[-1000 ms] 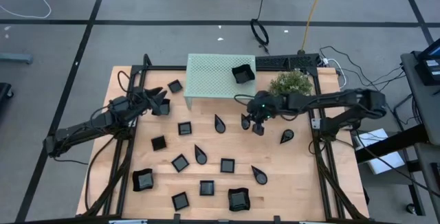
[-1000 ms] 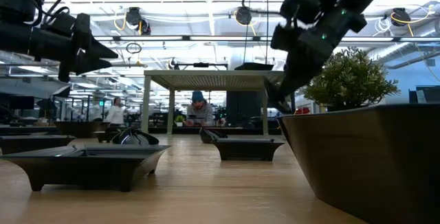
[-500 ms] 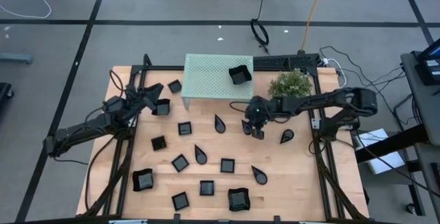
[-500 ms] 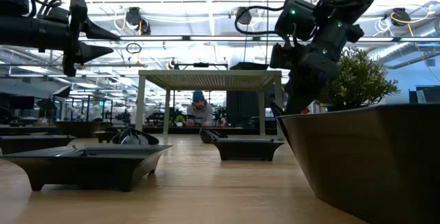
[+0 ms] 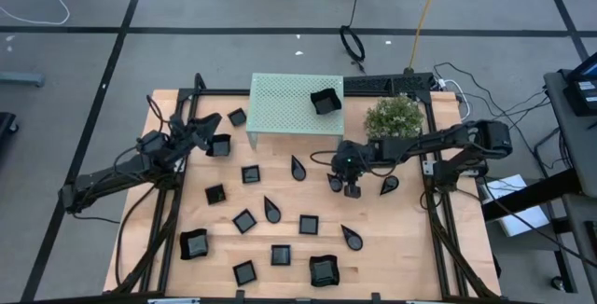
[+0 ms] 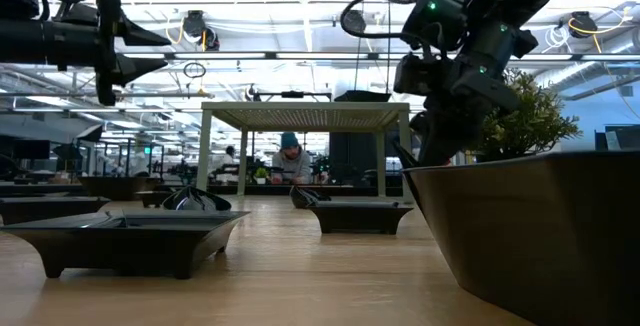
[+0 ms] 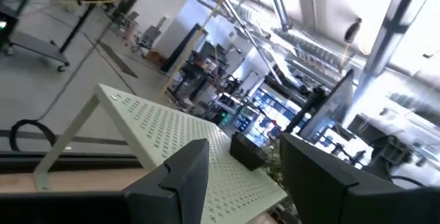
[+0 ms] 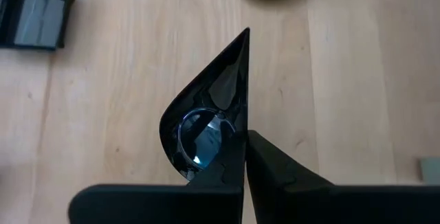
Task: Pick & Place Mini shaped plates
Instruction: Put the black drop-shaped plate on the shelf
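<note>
Many small glossy black mini shaped plates lie flat on the wooden table [image 5: 410, 239]: squares [image 5: 309, 223] and teardrops [image 5: 353, 239]. Another plate [image 5: 325, 101] sits on top of the mint-green perforated stand [image 5: 280, 108]. My right gripper [image 5: 350, 186] is right of the table's middle, in front of the plant, shut on a teardrop plate [image 8: 206, 121], which also shows in the high view [image 5: 334, 183]. My left gripper [image 5: 216, 134] is raised at the far left with its fingers open, pointing toward the stand [image 7: 172, 135] and touching nothing. My right gripper [image 8: 244, 140] pinches the teardrop plate's rim along its straight side [image 8: 239, 110], near the rounded end, between its two fingers. The fingers slant down from the table's right. The plate's pointed tip [image 8: 245, 35] points away from the fingers, hollow side up, above the wood.
A bushy green plant [image 5: 394, 114] stands at the far right beside the stand. Another teardrop plate [image 5: 389, 186] lies just right of my right gripper. Larger curved-rim plates [image 5: 323, 269] sit near the front edge. A black frame [image 5: 437, 211] borders the table.
My right gripper has gone toward the table's near edge and somewhat down, carrying the teardrop plate with it. My left gripper has rolled about its axis and tipped up at the far left, staying open.
</note>
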You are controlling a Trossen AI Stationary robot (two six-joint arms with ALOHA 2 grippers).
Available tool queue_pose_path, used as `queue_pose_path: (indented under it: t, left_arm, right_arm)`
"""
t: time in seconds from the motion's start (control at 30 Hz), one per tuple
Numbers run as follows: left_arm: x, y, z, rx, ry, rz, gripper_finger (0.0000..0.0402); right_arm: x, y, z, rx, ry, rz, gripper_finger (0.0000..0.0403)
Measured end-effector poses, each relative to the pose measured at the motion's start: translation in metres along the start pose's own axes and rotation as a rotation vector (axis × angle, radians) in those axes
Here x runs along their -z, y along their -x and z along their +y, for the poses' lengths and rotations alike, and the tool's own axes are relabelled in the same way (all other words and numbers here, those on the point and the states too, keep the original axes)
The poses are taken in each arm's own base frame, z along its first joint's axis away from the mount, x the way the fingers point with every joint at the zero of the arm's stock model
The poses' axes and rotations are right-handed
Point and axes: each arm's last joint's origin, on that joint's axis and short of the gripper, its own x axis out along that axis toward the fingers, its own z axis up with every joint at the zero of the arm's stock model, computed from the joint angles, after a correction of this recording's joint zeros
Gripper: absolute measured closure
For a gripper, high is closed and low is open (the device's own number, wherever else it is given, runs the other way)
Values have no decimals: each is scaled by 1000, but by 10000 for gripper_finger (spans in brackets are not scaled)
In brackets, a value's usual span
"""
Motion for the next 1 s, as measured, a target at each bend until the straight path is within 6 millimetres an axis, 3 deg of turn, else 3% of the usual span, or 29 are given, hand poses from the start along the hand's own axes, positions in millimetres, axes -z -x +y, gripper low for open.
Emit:
queue_pose_path:
  t: [0.17,0.47,0.77,1.0]
  left_arm:
    - [2,0,-2,77,17,56,220]
    - [3,1,-6,176,-16,112,220]
    - [-12,-2,-33,357,-82,96,220]
    - [-27,-34,-79,434,-242,203,220]
  right_arm:
    - [0,0,1,21,-19,0,378]
    - [-2,3,1,19,-79,-17,300]
    - [-12,51,6,6,-188,-181,290]
    - [-15,95,12,-22,-267,-346,297]
